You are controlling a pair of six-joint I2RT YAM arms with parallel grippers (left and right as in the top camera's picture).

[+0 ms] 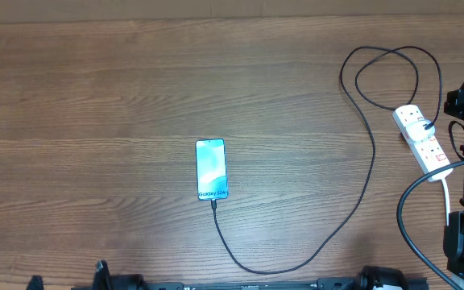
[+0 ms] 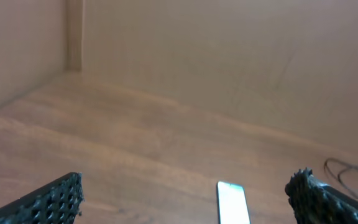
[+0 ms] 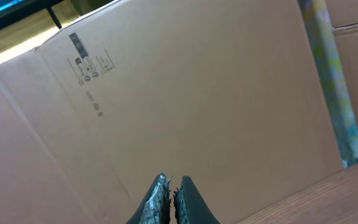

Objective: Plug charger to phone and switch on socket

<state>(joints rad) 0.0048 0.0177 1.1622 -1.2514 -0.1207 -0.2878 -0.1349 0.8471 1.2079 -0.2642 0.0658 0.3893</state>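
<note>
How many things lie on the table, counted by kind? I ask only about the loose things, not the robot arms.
phone: 1
charger: 1
socket: 1
Total: 3

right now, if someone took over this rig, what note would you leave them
Left fingers open, empty, over the table. Right fingers shut, empty, facing a cardboard box. Phone lies mid-table, screen lit; black charger cable runs from its bottom edge to the white power strip at the table's right. Done: charger looks plugged in. To do: the strip's switch; its state is unreadable here.
</note>
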